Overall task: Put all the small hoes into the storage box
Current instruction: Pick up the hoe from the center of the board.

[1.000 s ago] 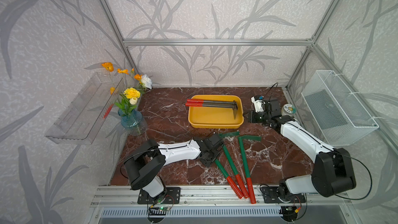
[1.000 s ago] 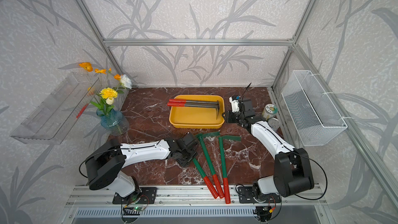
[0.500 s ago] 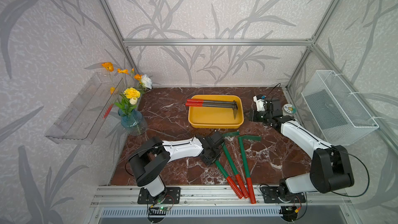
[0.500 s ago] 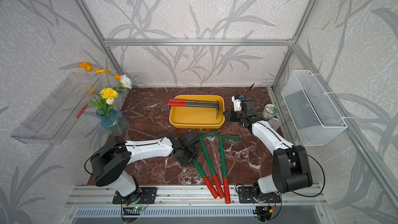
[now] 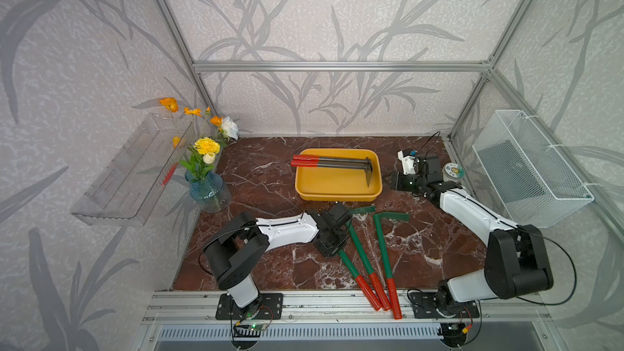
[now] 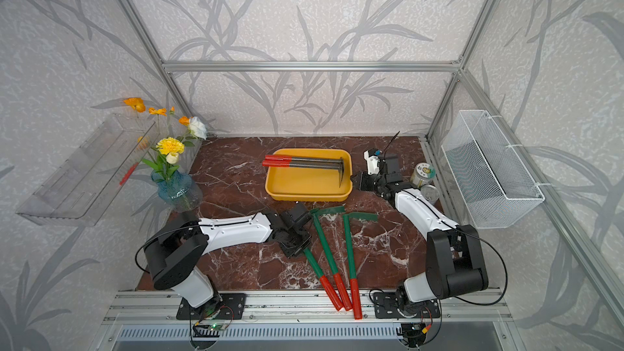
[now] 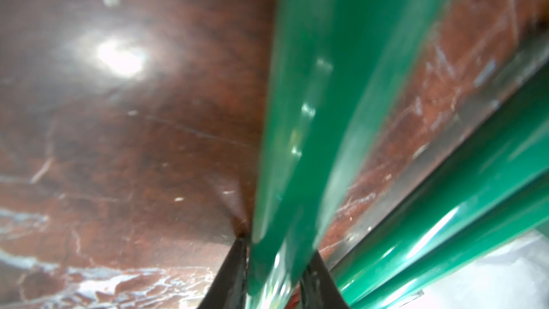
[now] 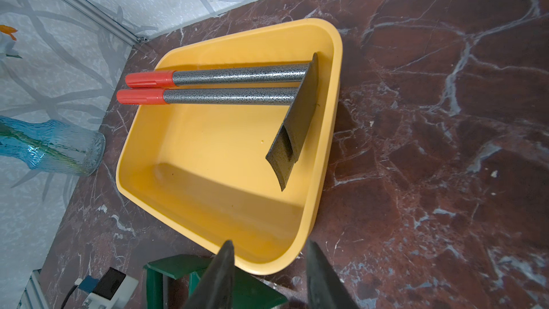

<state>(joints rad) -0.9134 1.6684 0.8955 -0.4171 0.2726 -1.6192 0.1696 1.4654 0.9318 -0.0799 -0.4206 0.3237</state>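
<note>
Left hand (image 7: 277, 251) apparently around leftmost green hoe (image 7: 312, 99)

Between the left gripper's (image 7: 277, 246) black fingers (image 7: 234, 271) the hoe (image 7: 300, 132) is glossy green; the two hoes (image 5: 382, 248) just beside it are green too, all with red grips. Ahead of the right gripper (image 8: 270, 242), also black, the box (image 8: 208, 150) is plain yellow, and the pair (image 8: 234, 96) in it is speckled grey-black with red grips. The table (image 8: 445, 114) under both is red-brown marble, veined white. The arms (image 5: 287, 231) are white with black joints
</note>
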